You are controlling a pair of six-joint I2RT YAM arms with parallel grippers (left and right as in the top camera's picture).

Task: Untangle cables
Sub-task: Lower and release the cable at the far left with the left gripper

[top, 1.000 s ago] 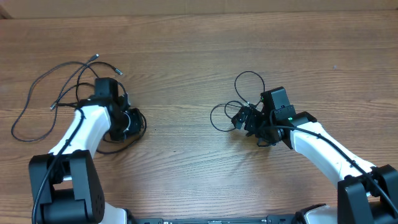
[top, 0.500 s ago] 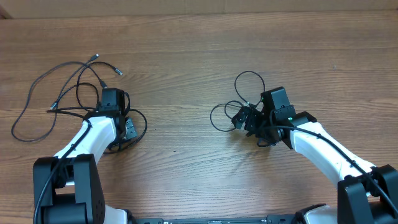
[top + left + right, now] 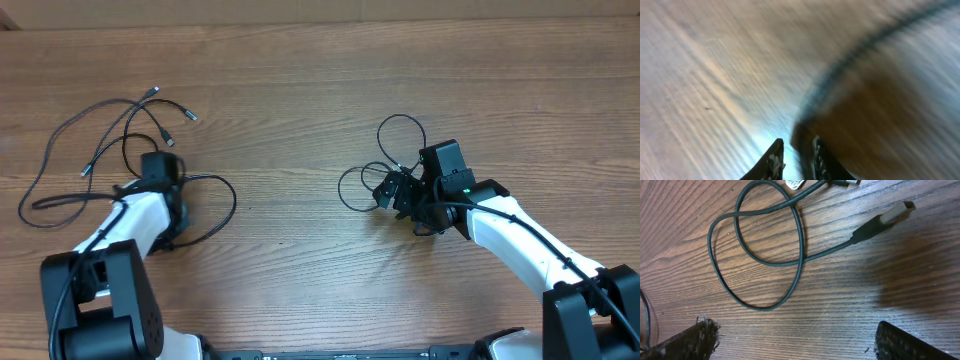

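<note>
Since the earlier overhead frames the left arm [image 3: 130, 215] has drawn back toward the left side of the table [image 3: 300, 80]. The cable loop [image 3: 232, 205] it previously covered now lies exposed to the right of its wrist. The right arm [image 3: 520, 235] and the cords beneath it are unchanged.

Left gripper [image 3: 796, 160] — the left wrist view is heavily motion-blurred. Two fingertips [image 3: 774, 159] show at the bottom edge with only a narrow gap between them. A dark streak [image 3: 850, 55] curves from the upper right down into that gap. Whether the jaws clamp it or merely stand on either side of it cannot be told.

Right gripper [image 3: 797, 340] — the jaws are spread wide, with one finger at each lower corner of the right wrist view and nothing between them.

Cable positions:

1. The left cables [image 3: 60, 135] sprawl in long open curves on the left of the table. Their plug ends [image 3: 153, 92] fan out toward the far edge. Several strands pass under the left wrist, and the exposed loop joins them there.
2. The right cables [image 3: 400, 130] form small loops just beyond and to the left of the right gripper.
3. In the right wrist view one cord [image 3: 800, 240] lies flat on the wood in two overlapping loops. It ends in a flat plug [image 3: 890, 216], and another plug end [image 3: 795, 184] shows at the top edge
</note>
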